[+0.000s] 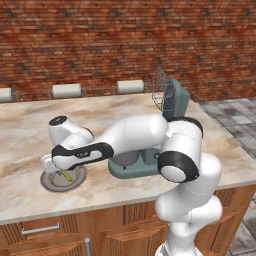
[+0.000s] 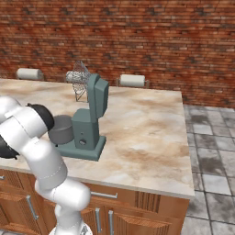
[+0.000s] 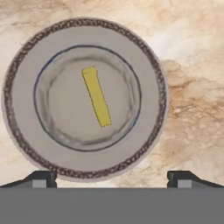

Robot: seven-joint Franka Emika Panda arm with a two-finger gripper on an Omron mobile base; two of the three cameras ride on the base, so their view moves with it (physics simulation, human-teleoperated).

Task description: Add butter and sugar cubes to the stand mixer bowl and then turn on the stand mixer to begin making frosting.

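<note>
gripper (image 3: 112, 178): bottom edge of hand view, two dark fingertips far apart, jaws spread wide, nothing between them, hanging above plate
plate (image 3: 26, 127): round grey, dark speckled rim, left-centre of hand view; lower left of left base view on marble counter (image 1: 30, 130), partly under the hand
butter (image 3: 96, 96): thin yellow stick, lying flat in plate's middle, slightly tilted; small yellow sliver visible in left base view under the hand
stand mixer (image 2: 89, 124): teal-green, centre-left of right base view, head tilted back, wire whisk (image 2: 79, 79) raised at upper left of it; flat base on counter
stand mixer bowl (image 2: 62, 129): dark grey cylinder, on mixer base beside column, partly hidden by arm
arm: reaches from lower right toward lower left in left base view
sugar cubes: cannot tell where
back wall: red brick
</note>
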